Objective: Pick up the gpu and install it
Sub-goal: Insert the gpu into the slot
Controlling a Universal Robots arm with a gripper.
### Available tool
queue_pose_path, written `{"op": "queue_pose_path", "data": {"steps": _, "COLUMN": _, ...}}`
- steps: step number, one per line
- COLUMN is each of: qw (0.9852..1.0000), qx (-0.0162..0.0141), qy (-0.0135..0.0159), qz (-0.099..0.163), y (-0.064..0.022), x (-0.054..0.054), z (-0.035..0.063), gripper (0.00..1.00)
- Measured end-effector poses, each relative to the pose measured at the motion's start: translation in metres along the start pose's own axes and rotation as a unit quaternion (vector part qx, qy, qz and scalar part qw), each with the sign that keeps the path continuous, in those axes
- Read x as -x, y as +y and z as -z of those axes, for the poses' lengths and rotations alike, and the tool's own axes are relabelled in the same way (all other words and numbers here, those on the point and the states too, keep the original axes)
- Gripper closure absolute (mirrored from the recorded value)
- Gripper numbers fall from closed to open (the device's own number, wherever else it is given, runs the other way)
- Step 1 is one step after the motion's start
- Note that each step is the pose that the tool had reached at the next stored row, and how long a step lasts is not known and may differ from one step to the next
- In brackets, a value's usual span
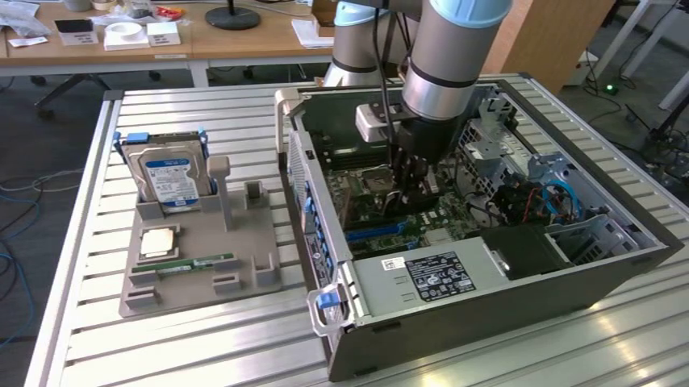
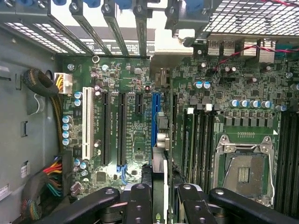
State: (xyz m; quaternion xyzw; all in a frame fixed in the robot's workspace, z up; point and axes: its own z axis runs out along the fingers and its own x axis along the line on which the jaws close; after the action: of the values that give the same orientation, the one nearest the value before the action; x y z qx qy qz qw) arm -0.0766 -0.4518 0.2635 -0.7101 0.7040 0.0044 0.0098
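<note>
Black fingers (image 2: 140, 203) of the gripper (image 2: 159, 205) stand narrow, clamped on the gpu (image 2: 159, 179), which shows edge-on between them in the wrist view. The card hangs inside the case (image 1: 485, 298), above the motherboard (image 2: 131, 140), and its edge runs in line with the blue slot (image 2: 155, 116), just beside the black slots (image 2: 120, 126) and well apart from the CPU socket (image 2: 243, 168). I cannot tell whether its contacts touch the slot yet. The step in hand looks like seating the card. Done well, that means keeping the card upright and parallel to the slot, its bracket toward the rear openings (image 2: 117, 23), and pressing straight down, evenly along its length, so neither end goes in first. A tilt could jam the contacts or strain the board. Outside the case, the tray (image 1: 194, 282) holds a hard drive (image 1: 167, 173).
</note>
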Motion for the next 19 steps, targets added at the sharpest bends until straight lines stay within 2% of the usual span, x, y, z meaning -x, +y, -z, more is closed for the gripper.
{"op": "queue_pose_path", "data": {"steps": 19, "qw": 1.0000, "qx": 0.0001, "qy": 0.0003, "qz": 0.000, "y": 0.0103, "x": 0.000, "z": -0.0056, "gripper": 0.74}}
